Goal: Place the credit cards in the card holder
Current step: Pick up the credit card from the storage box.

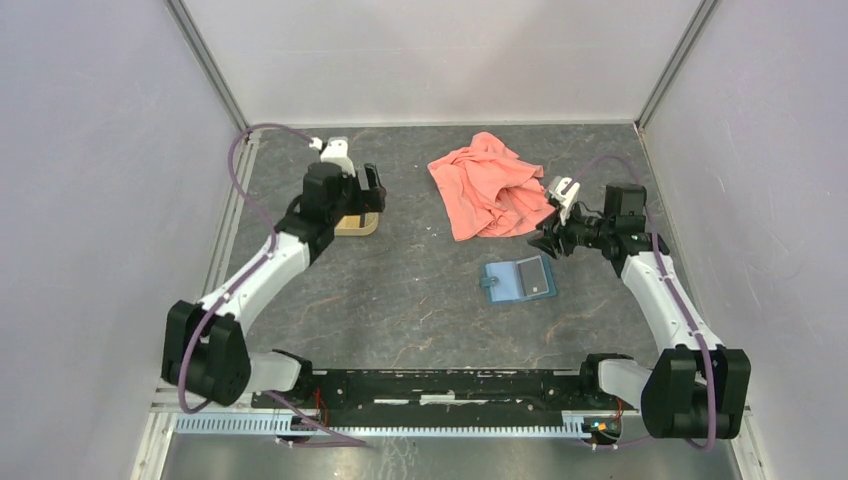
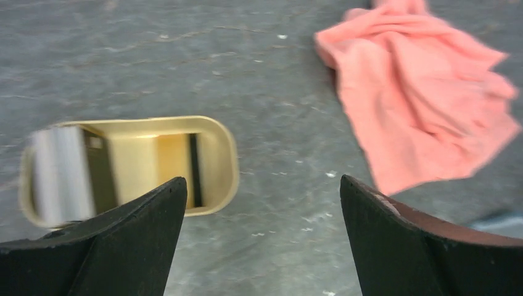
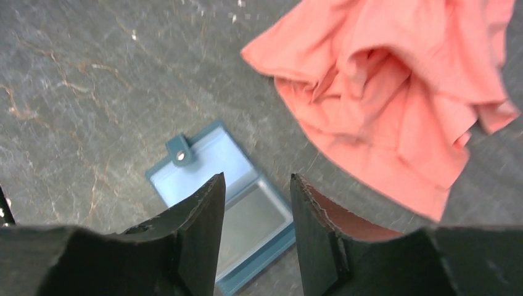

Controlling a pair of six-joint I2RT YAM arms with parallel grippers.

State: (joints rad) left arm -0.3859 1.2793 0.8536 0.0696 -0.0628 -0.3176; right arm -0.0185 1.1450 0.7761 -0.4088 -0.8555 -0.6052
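The teal card holder (image 1: 517,280) lies open on the table, light blue inside, with its snap tab at the left (image 3: 180,155). A greyish rectangle (image 3: 254,216) fills its right half; I cannot tell whether it is a card or a pocket window. My right gripper (image 1: 547,241) (image 3: 258,177) hovers over the holder's right half, jaws a little apart and empty. Credit cards lie in the tan tray (image 2: 219,154): a greyish-white one (image 2: 58,172) and an orange-tan one (image 2: 169,160). My left gripper (image 1: 369,198) (image 2: 262,182) is wide open and empty, above the right part of the tray.
A salmon-pink cloth (image 1: 490,185) lies crumpled at the back middle, just behind the right gripper; it also shows in the left wrist view (image 2: 425,92) and the right wrist view (image 3: 401,80). The tray (image 1: 357,225) sits back left. Walls enclose the table.
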